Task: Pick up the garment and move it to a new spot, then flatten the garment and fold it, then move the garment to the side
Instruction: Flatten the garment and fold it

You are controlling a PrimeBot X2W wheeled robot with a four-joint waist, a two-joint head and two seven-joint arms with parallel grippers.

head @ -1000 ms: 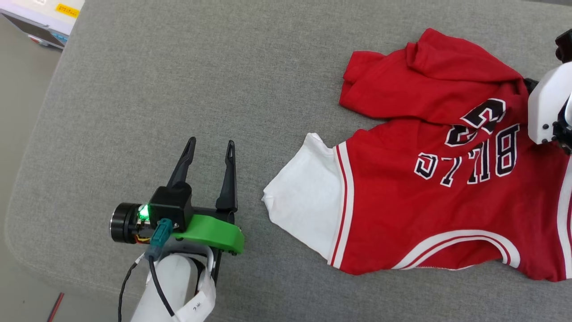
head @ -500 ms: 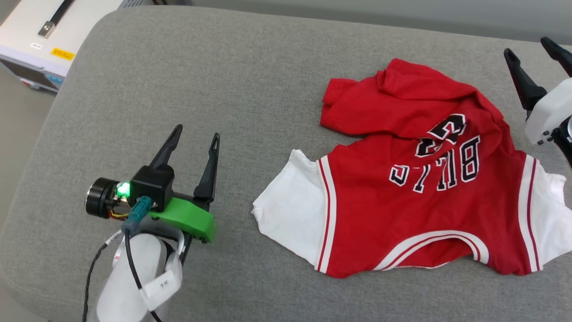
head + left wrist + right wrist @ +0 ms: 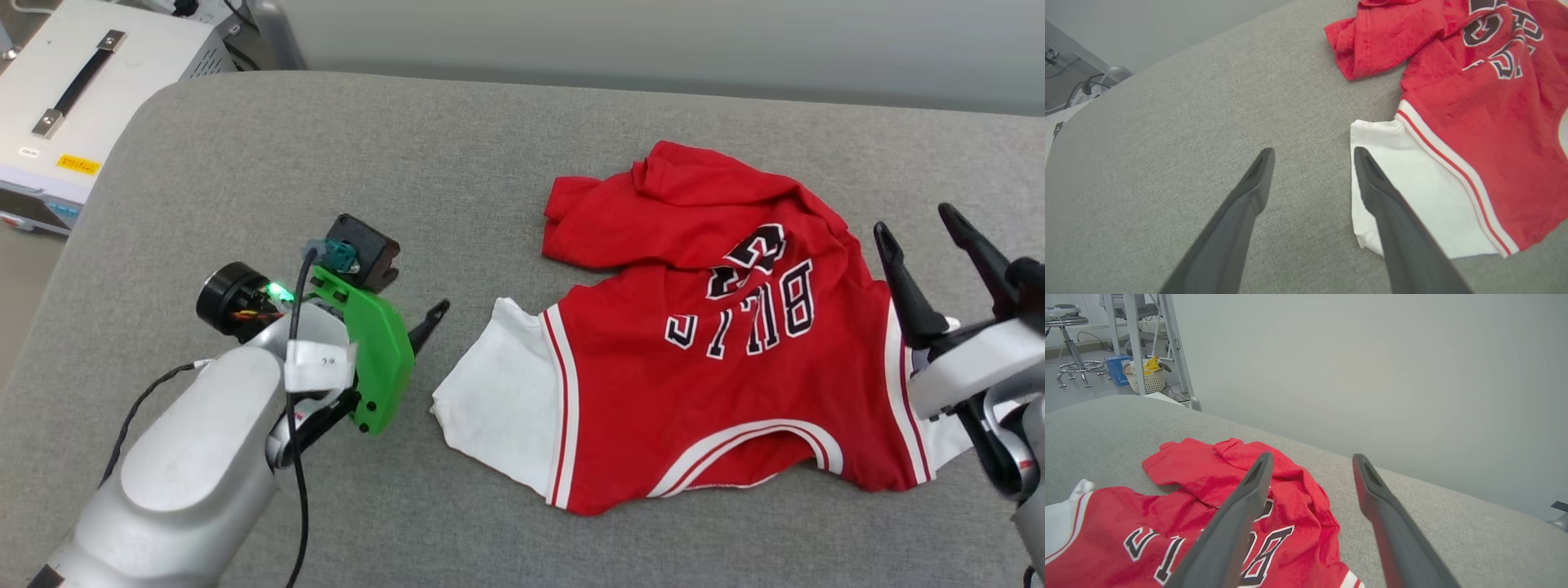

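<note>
Grey soft cloth covers the wide padded bench (image 3: 490,139), and a plain pale wall (image 3: 1372,355) stands behind it. On the bench lies the garment (image 3: 653,343), a red T-shirt with white sleeves and red-and-white stripes. It sits a bit to the right of the middle. Its side with black-and-white letters faces up. The neck hole is on the near side. The far part of the shirt is bunched up in a red lump with folds. The white sleeve on the left lies flat.

The left hand (image 3: 1313,153) is just beside that white sleeve, and its two dark fingers are spread wide with nothing between them. In the left wrist view one finger crosses in front of the sleeve's edge; I cannot tell if it touches. A green plastic part (image 3: 371,359) and a black cable (image 3: 295,457) sit on that arm.

The right hand (image 3: 914,219) is at the shirt's right edge, fingers spread apart and holding nothing. Its pale arm hides part of the right sleeve in the head view.

Off the bench's far left corner stands a white metal box with a black handle (image 3: 73,106). Far back on the floor are a white basket (image 3: 1145,379), a blue box (image 3: 1118,369) and a shiny stool (image 3: 1073,343).
</note>
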